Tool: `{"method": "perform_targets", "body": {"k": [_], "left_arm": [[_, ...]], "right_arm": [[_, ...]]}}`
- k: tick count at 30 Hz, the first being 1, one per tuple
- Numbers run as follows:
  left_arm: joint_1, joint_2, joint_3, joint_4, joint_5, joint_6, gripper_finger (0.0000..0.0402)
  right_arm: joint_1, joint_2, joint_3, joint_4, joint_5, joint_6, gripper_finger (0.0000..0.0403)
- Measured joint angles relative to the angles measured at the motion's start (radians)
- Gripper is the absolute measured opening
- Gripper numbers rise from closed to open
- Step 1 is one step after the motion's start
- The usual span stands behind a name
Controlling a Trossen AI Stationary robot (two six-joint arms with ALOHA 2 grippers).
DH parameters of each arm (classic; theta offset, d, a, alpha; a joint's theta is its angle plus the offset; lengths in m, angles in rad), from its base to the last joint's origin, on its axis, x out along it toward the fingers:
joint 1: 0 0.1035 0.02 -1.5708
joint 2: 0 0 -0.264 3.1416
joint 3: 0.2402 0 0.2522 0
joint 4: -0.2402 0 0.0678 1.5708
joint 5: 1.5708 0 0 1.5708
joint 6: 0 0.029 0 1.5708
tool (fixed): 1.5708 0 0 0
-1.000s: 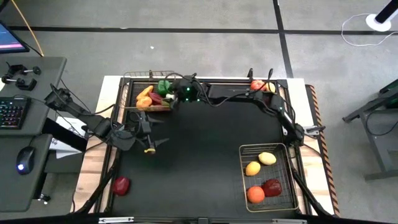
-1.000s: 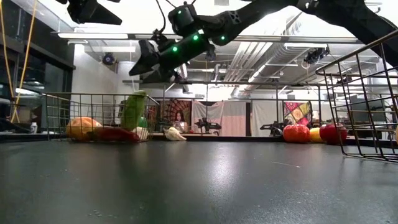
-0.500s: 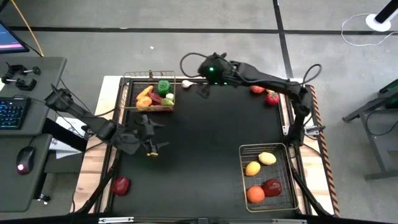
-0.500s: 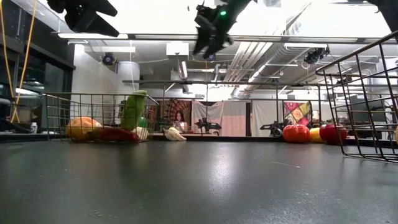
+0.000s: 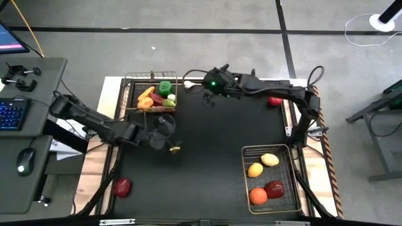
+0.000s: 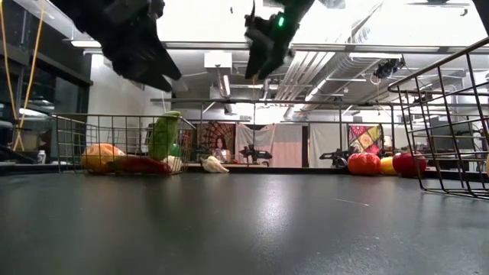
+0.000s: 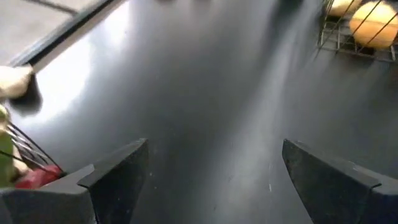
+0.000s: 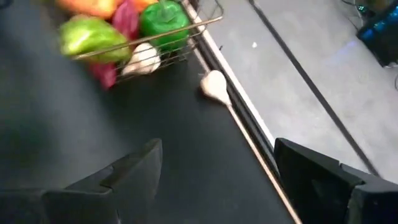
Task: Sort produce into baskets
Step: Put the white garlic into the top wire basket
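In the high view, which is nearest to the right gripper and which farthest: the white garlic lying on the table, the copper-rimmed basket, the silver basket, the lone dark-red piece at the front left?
From the right gripper, which is open:
1. White garlic, just beside it at the far edge.
2. Copper-rimmed basket, far-left corner.
3. Silver basket, front right.
4. Dark-red piece, front left, farthest.

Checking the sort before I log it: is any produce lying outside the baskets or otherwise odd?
Yes. A white garlic lies on the table just outside the coppery basket. A dark-red piece sits alone at the near left corner, and red pieces remain at the far right edge. Nothing looks spilled or damaged.
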Motion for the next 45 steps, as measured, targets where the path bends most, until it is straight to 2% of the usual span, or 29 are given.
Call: {"method": "perform_targets", "body": {"k": [3,5,7,9,11,14,21,22,26,30,33,36,39,42,45], "left_arm": [[0.029,-0.002,0.0,-0.003,0.042,-0.004,0.0358],[0.04,-0.018,0.0,-0.004,0.052,0.002,0.0358],[0.049,-0.042,0.0,-0.004,0.053,0.015,0.0358],[0.054,-0.07,0.0,-0.006,0.053,0.031,0.0358],[0.056,-0.098,0.0,-0.003,0.052,0.036,0.0358],[0.056,-0.137,0.0,-0.014,0.052,0.039,0.0358],[0.041,-0.168,0.0,-0.085,0.051,0.03,0.0358],[0.036,-0.167,0.0,-0.098,0.052,0.02,0.0358],[0.025,-0.167,0.0,-0.135,0.052,-0.016,0.0358],[0.021,-0.167,0.0,-0.131,0.051,-0.018,0.0358],[0.021,-0.167,0.0,-0.131,0.044,-0.017,0.0358],[0.024,-0.167,0.0,-0.13,0.041,-0.017,0.0358],[0.024,-0.167,0.0,-0.129,0.04,-0.018,0.0358],[0.024,-0.167,0.0,-0.123,0.04,-0.018,0.0358],[0.024,-0.167,0.0,-0.11,0.04,-0.018,0.0358]], "right_arm": [[-0.066,0.028,-0.15,0.277,-0.038,0.097,0.0303],[-0.126,0.068,-0.216,0.418,-0.158,0.23,0.0303],[-0.186,0.125,-0.228,0.501,-0.278,0.387,0.0303],[-0.234,0.187,-0.193,0.518,-0.332,0.495,0.0303],[-0.266,0.257,-0.116,0.504,-0.35,0.538,0.0303],[-0.286,0.366,0.079,0.381,-0.392,0.52,0.0303],[-0.291,0.659,0.656,-0.092,-0.416,0.453,0.0303],[-0.294,0.683,0.663,-0.096,-0.417,0.461,0.0303],[-0.322,0.677,0.53,0.057,-0.469,0.596,0.0303],[-0.354,0.679,0.487,0.155,-0.502,0.719,0.0303],[-0.354,0.68,0.484,0.218,-0.518,0.76,0.0303],[-0.342,0.679,0.485,0.218,-0.479,0.768,0.0303],[-0.334,0.681,0.484,0.209,-0.492,0.739,0.03],[-0.332,0.681,0.484,0.19,-0.501,0.717,0.0275],[-0.332,0.681,0.484,0.188,-0.502,0.705,0.0209]]}}
